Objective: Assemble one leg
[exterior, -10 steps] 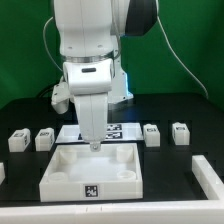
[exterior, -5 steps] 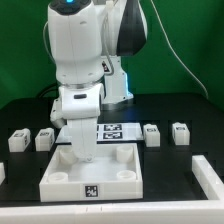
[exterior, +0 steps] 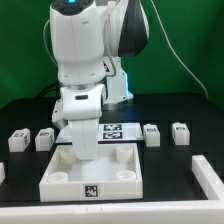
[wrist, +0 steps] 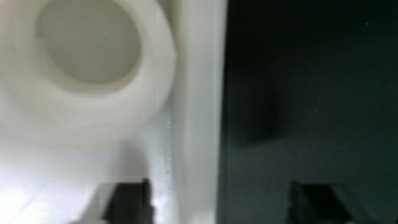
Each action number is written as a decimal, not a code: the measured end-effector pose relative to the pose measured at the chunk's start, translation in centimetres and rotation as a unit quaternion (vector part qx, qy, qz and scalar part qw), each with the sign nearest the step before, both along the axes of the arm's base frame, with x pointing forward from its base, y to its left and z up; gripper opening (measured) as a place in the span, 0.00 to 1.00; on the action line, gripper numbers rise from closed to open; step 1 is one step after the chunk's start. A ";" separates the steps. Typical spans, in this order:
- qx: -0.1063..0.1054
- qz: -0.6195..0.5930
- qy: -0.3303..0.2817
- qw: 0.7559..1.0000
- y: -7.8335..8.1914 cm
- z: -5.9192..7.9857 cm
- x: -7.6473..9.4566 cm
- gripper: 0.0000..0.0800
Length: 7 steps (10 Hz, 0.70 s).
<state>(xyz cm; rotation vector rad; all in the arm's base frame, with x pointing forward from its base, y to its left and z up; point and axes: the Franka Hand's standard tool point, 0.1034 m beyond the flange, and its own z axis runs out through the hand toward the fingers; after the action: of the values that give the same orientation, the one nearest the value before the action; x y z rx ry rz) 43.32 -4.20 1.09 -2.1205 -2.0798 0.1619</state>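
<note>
Four small white legs with tags stand in a row: two at the exterior view's left (exterior: 18, 139) (exterior: 45, 138) and two at its right (exterior: 152, 133) (exterior: 180, 132). My gripper (exterior: 83, 155) touches none of them. It is low over the back left corner of the large flat white square piece (exterior: 92, 178). In the wrist view the gripper (wrist: 222, 200) is open, and its dark fingertips (wrist: 128, 200) straddle that piece's side wall (wrist: 192, 100) next to a round corner hole (wrist: 98, 50).
The marker board (exterior: 118, 130) lies behind the square piece. A white part (exterior: 208, 176) shows at the exterior view's right edge and another (exterior: 2, 172) at its left edge. The table (wrist: 302, 100) is black.
The arm has swung toward the exterior view's left and the gripper has shifted from the square piece's back middle to its back left corner. It has hardly moved in the last half second.
</note>
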 end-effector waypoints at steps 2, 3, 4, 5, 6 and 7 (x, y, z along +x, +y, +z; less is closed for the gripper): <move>0.000 0.000 0.000 1.000 0.0 0.0 0.0 0.18; -0.001 0.000 -0.003 1.000 -0.1 0.1 0.2 0.10; -0.001 0.000 -0.006 1.000 -0.1 0.1 0.3 0.10; -0.001 -0.001 -0.008 1.000 -0.1 0.1 0.4 0.10; -0.001 -0.001 -0.009 1.000 -0.1 0.2 0.4 0.10; -0.001 -0.001 -0.009 1.000 -0.1 0.2 0.4 0.10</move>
<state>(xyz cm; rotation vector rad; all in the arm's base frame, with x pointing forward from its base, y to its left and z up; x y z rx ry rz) 43.75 -4.30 1.25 -2.1324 -2.0893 0.1451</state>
